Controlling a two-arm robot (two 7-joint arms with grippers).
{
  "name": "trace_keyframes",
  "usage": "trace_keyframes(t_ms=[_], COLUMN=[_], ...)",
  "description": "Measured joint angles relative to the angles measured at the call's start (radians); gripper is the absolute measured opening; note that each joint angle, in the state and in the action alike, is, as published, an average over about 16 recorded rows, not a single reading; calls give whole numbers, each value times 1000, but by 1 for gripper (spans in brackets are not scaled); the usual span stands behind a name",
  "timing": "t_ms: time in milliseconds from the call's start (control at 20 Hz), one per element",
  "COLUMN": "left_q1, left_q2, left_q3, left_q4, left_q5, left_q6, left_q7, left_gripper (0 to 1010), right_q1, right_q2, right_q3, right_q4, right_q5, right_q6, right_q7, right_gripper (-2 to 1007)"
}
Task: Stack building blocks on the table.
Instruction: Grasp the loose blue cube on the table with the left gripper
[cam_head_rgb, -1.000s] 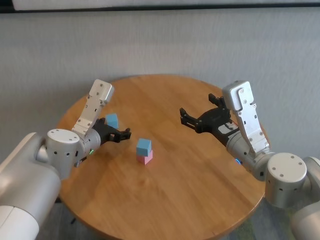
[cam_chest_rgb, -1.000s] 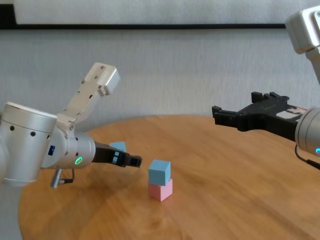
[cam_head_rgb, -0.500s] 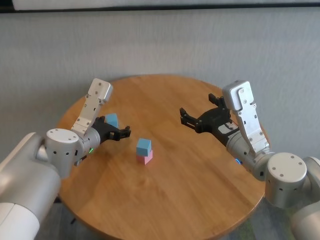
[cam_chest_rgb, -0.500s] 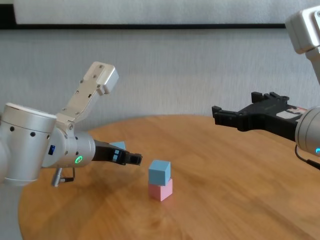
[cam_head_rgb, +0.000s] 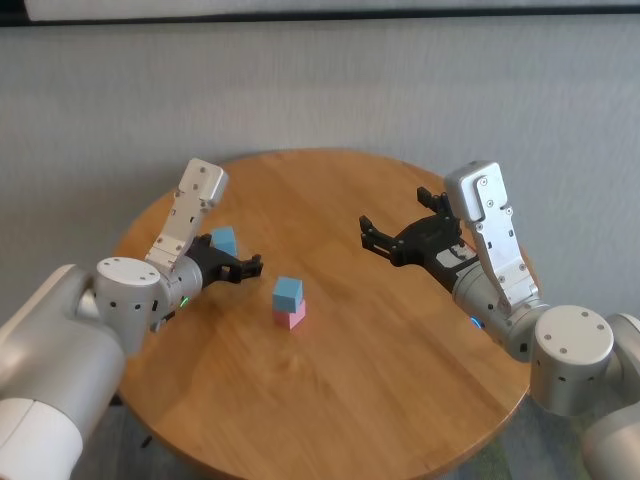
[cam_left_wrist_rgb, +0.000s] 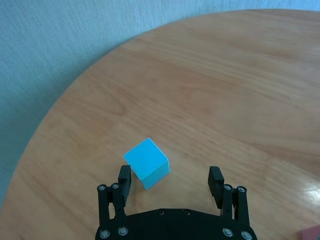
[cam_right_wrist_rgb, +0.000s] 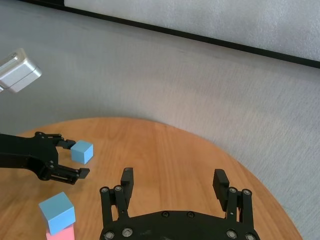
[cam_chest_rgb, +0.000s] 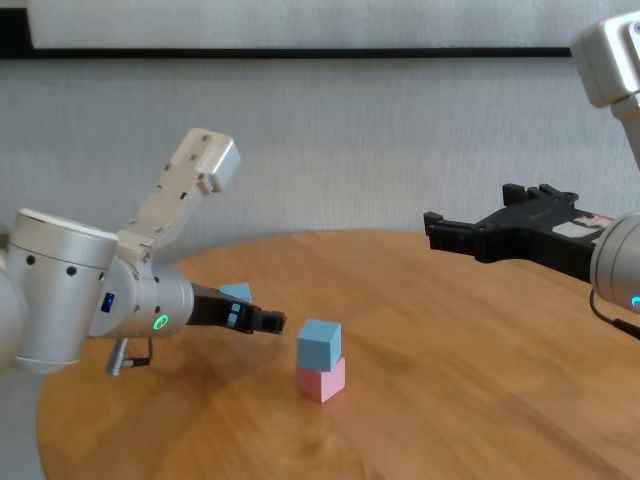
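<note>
On the round honey-brown wooden table (cam_head_rgb: 400, 350), a matte light blue cube (cam_head_rgb: 287, 292) already sits on a matte pink cube (cam_head_rgb: 291, 316) near the middle, forming a two-block stack. The second light blue cube (cam_left_wrist_rgb: 146, 162) lies loose on the wood at the far left, well apart from the stack.

The left gripper (cam_left_wrist_rgb: 170, 180) hovers low over the table with its jaws spread wide and empty, the loose cube lying just ahead of its fingertips and nearer one finger (cam_left_wrist_rgb: 124, 177) than the other. The right gripper (cam_right_wrist_rgb: 173, 182) hangs released and empty above the right side of the table, away from all the blocks, apparently idle.

The step in hand looks to be picking up the loose cube. To do it well, the left gripper should probably shift sideways so the cube sits centred between the jaws, since it is off-centre now. The cube also appears turned at an angle to the jaws, so rotating the wrist to meet flat faces rather than corners should give a steadier hold. Closing gently would avoid skidding the cube across the wood.
</note>
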Motion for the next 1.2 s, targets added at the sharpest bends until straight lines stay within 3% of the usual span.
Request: trace_keyframes(t_ms=[1200], left_q1=[-24], left_q2=[1], left_q3=[13], left_q4=[26], left_q5=[26], left_q6=[-5], left_q7=[-1], left_gripper=[1000], right_q1=[0], right_q2=[0], right_q3=[0], right_q4=[0], right_q5=[0], right_q6=[0], right_q7=[0], right_gripper=[1005])
